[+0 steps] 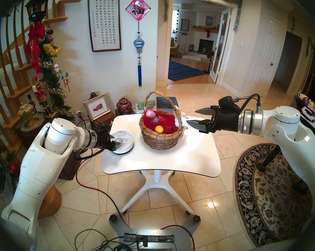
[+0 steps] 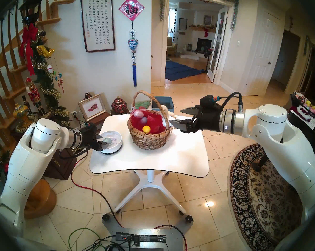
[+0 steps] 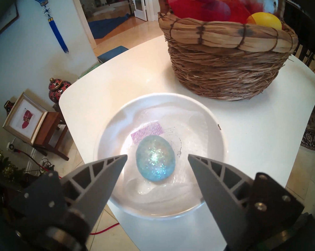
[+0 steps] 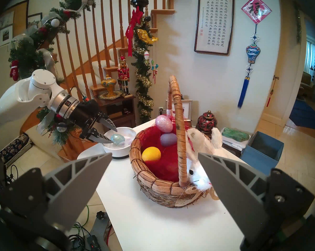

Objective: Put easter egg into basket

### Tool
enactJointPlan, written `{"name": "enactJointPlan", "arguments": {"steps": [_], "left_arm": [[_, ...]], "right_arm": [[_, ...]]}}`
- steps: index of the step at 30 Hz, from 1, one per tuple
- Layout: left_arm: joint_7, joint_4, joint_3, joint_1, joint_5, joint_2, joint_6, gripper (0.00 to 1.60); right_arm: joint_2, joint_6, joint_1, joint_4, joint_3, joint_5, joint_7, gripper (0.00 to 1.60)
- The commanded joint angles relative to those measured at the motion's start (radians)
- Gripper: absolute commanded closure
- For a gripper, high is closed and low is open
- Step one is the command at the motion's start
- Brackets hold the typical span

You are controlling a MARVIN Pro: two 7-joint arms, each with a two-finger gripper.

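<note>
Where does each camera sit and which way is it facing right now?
Head pair: up high, looking down on the white table, both arms showing.
Left wrist: behind the open left gripper, aimed down at the blue glitter egg in the white bowl.
Right wrist: behind the open right gripper, facing the basket; left arm visible.
All share the basket.

left arm bent low, wrist angled down and inward, left hand (image 3: 157,155) spread apart, fingers (image 3: 106,174) not touching anything. right arm raised higher, wrist near level pointing inward, right hand (image 1: 193,116) spread wide, nothing between its fingers.
</note>
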Motion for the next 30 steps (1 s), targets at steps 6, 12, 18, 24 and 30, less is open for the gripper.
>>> {"name": "enactJointPlan", "arguments": {"steps": [6,12,18,24,30], "left_arm": [[-0.010,0.004,0.015,-0.017,0.005,0.003,-0.002,0.55],[0.004,0.004,0.006,-0.016,0.007,-0.010,0.001,0.91],[0.003,-0.021,-0.020,-0.013,-0.005,-0.012,0.003,0.95],[0.009,-0.040,-0.043,-0.008,-0.018,-0.017,0.003,0.93],[0.009,-0.060,-0.066,-0.011,-0.035,-0.019,0.011,0.92]], "right_arm": [[0.001,-0.004,0.005,0.000,0.006,-0.002,-0.003,0.00],[0.002,-0.004,0.005,0.000,0.006,-0.002,-0.003,0.00],[0.002,-0.004,0.005,0.000,0.006,-0.001,-0.003,0.00],[0.002,-0.005,0.005,0.000,0.006,-0.001,-0.003,0.00],[0.002,-0.005,0.005,0.000,0.006,-0.001,-0.003,0.00]]}}
